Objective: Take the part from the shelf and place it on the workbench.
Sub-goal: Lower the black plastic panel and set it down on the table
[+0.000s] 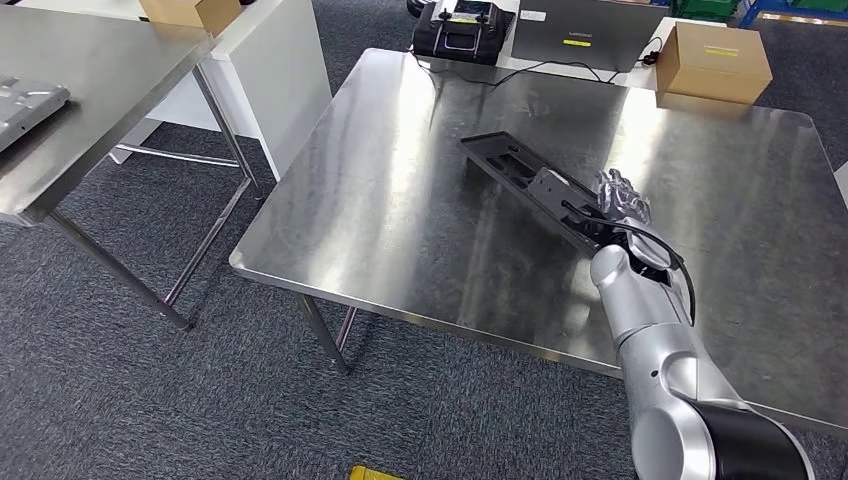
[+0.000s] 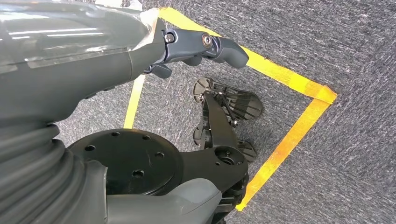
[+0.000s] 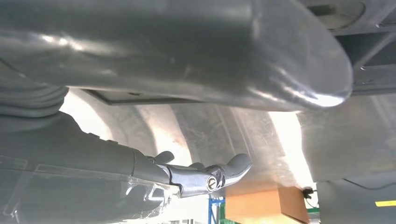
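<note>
Setting the part (image 1: 535, 187) flat near the counter (image 1: 400, 200) middle w/ right hand (image 1: 622, 200) gripping its end—lower gently before letting go.

Honestly nothing was readable. The cardboard box (image 1: 714, 62) had a yellow label (image 1: 720, 50), and the grey case (image 1: 588, 30) carried small white lettering, both too tiny.
</note>
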You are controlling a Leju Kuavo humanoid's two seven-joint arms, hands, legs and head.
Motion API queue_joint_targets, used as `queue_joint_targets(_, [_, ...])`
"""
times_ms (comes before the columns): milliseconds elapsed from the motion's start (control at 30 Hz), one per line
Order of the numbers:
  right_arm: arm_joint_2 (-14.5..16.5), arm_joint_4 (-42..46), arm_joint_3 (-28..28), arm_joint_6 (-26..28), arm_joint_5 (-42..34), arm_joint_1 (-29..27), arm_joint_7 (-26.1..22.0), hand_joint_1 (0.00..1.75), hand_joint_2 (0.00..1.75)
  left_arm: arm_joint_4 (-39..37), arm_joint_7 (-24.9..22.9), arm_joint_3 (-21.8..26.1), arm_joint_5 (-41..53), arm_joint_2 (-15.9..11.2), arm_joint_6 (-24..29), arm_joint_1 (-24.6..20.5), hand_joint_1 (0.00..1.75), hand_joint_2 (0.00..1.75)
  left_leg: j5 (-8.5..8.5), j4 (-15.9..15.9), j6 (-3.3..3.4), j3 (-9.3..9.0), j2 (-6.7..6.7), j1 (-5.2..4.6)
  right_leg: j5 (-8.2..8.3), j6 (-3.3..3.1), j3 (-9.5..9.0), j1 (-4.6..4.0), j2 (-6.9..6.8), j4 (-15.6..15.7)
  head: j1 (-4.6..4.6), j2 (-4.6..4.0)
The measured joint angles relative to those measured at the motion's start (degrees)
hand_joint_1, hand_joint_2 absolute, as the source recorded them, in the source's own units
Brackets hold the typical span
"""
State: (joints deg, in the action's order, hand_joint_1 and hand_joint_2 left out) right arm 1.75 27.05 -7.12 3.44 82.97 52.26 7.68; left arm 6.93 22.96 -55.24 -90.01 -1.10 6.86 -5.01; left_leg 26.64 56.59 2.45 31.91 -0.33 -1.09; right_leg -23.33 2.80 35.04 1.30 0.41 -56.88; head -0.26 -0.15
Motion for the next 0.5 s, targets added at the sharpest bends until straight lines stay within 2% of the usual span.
queue_joint_targets(300, [0.42,0.06,-1.35,-1.02,0.50,-0.06,1.12,0.00,0.00,0.00,-0.15,1.26,0.00,0.09,0.77,0.02,0.00,1.75,0.00,0.00,0.00,-0.01,0.05,0.00,0.00,0.00,-0.02,0.01,0.00,0.00,0.00,0.00])
queue_joint_targets(433, [1.33,1.77,-2.14,2.07,0.48,-0.98,-0.45,0.00,0.00,0.00,0.47,2.64,0.00,0.41,1.02,0.08,0.00,0.00,0.00,0.00,0.00,0.00,0.03,0.01,0.00,0.00,-0.02,0.01,0.00,0.00,0.00,0.00])
queue_joint_targets(500, [1.80,4.14,-2.60,5.85,0.03,-2.19,-2.24,0.00,0.00,0.00,1.09,3.41,0.00,0.65,1.19,0.10,0.00,0.00,0.00,0.00,0.00,-0.01,0.01,0.02,0.00,0.00,-0.01,-0.01,0.00,0.00,0.00,0.00])
